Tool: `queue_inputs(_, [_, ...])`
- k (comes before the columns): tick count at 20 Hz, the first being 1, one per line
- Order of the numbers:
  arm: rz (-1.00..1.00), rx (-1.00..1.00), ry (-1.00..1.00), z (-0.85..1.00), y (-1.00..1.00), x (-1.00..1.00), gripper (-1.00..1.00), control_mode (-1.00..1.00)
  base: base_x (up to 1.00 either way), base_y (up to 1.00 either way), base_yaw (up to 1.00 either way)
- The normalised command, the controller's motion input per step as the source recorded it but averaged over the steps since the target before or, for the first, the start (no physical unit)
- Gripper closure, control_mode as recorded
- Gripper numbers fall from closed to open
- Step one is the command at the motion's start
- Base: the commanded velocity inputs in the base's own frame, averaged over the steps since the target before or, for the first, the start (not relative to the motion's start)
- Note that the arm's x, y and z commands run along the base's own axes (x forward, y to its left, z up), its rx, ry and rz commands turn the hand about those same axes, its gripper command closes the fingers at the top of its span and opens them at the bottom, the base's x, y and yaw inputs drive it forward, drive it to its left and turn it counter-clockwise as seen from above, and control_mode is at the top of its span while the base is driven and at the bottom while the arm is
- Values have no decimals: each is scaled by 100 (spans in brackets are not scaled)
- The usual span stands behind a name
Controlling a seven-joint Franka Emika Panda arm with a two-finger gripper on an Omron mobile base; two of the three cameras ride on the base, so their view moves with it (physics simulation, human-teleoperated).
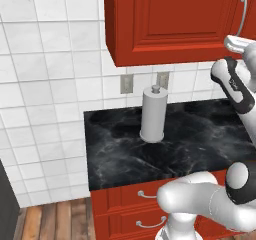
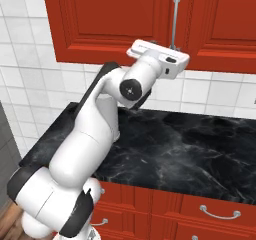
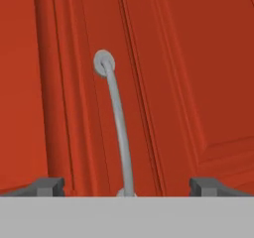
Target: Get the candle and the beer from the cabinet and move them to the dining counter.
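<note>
Gripper [image 3: 127, 185] fully open, empty, its tips either side of the handle [image 3: 118, 128] on the shut cabinet [image 3: 198, 83]. Candle and beer presumably inside, unseen. Risk: tips close off-centre, slip off the thin bar, door stays shut.

Bright even rendered light, soft shadow under the cabinet [image 1: 170, 21], slightly soft focus, no glare
</note>
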Motion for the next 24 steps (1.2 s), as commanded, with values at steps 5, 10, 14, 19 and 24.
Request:
queue_inputs(5, [2, 8, 9, 0, -19, 54, -100, -100, 0, 0, 0])
queue_inputs(10, [2, 6, 3, 0, -13, 42, -100, -100, 0, 0, 0])
queue_inputs(14, [3, 0, 0, 6, 0, 10, -100, -100, 0, 0, 0])
queue_inputs(19, [4, 0, -2, 12, 0, 0, -100, -100, 0, 0, 0])
queue_inputs(24, [6, 0, 0, 4, 0, 20, -100, -100, 0, 0, 0])
